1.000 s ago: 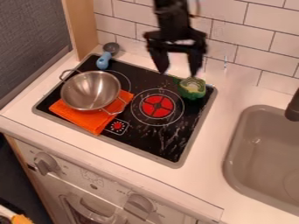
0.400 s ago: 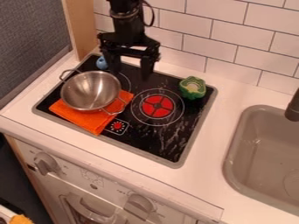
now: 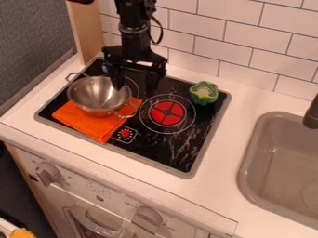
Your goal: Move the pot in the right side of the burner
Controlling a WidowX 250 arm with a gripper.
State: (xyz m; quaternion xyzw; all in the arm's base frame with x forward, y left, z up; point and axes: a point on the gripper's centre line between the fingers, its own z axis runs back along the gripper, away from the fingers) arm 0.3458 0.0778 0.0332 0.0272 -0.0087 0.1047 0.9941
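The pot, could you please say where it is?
In the camera view, the pot is partly over the orange cloth, at the left of the stovetop, left of the red burner.

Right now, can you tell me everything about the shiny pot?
The pot is round, silvery and looks like smooth metal, with two thin loop handles on opposite sides. It stands upright, open at the top, on the orange cloth at the stove's left side. One finger of the gripper overlaps its rim; I can't tell if they touch.
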